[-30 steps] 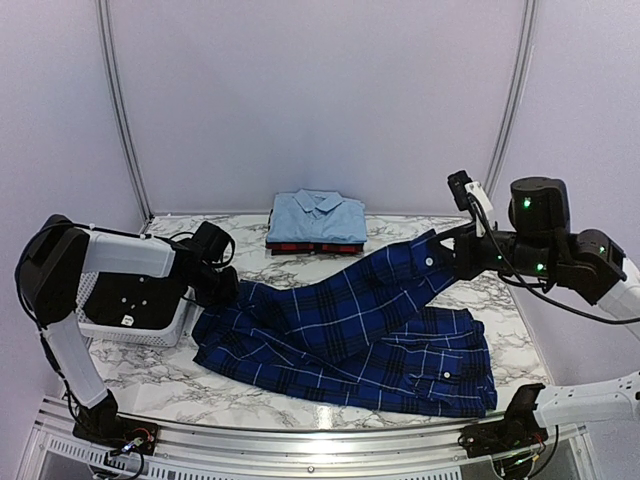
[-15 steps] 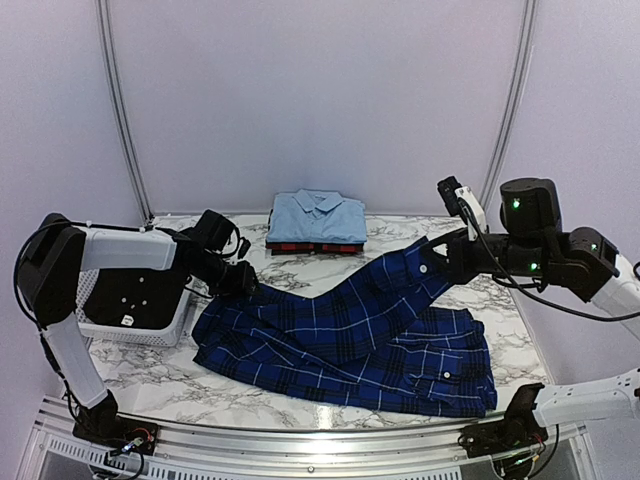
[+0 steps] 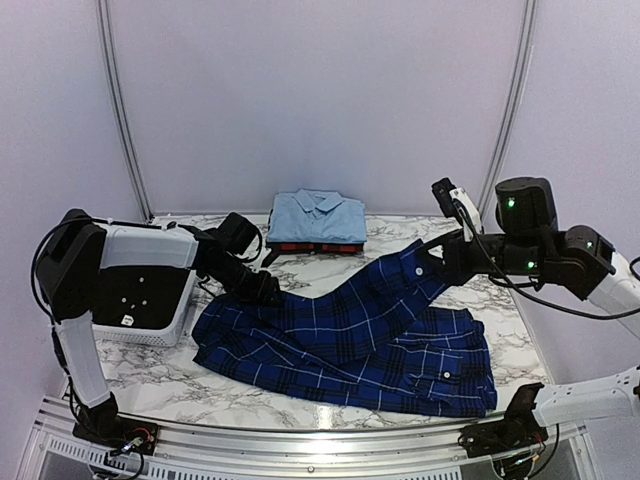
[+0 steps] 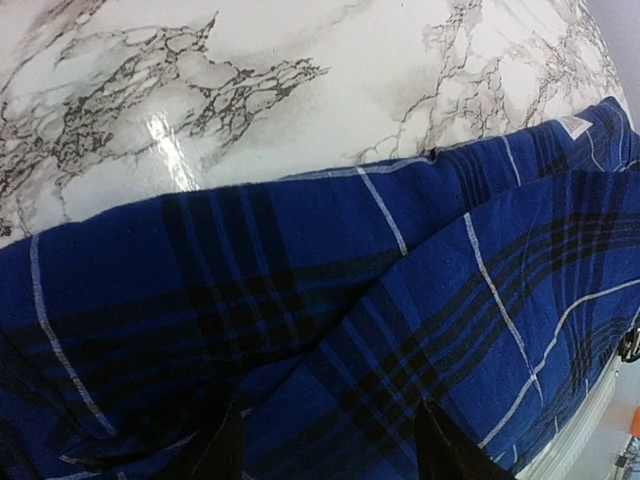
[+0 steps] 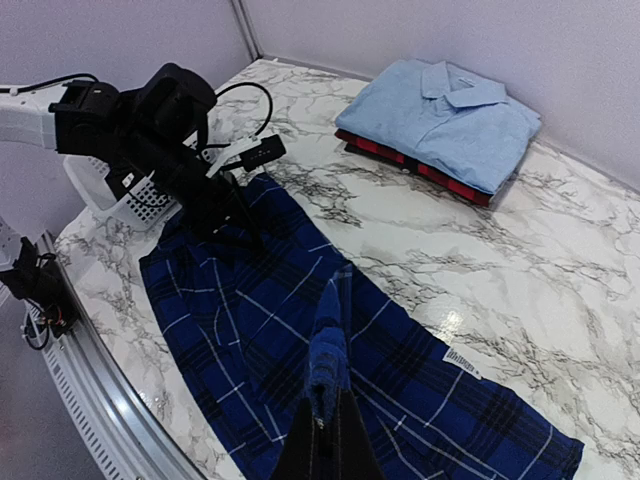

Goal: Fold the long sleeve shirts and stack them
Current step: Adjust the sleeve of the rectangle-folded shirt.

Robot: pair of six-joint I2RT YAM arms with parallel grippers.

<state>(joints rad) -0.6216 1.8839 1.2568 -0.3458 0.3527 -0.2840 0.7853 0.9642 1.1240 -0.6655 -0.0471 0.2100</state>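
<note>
right fingers [image 5: 345,455] pinched tight on a raised fold of the navy blue plaid cloth shirt [image 3: 340,340] — left fingers [image 4: 448,452] parted over its edge, gripping nothing.

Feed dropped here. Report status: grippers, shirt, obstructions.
Left gripper open over left edge of navy plaid shirt. Right gripper shut on it, one end lifted. Light blue shirt folded atop red-and-black plaid shirt, far side. Basket at left.
</note>
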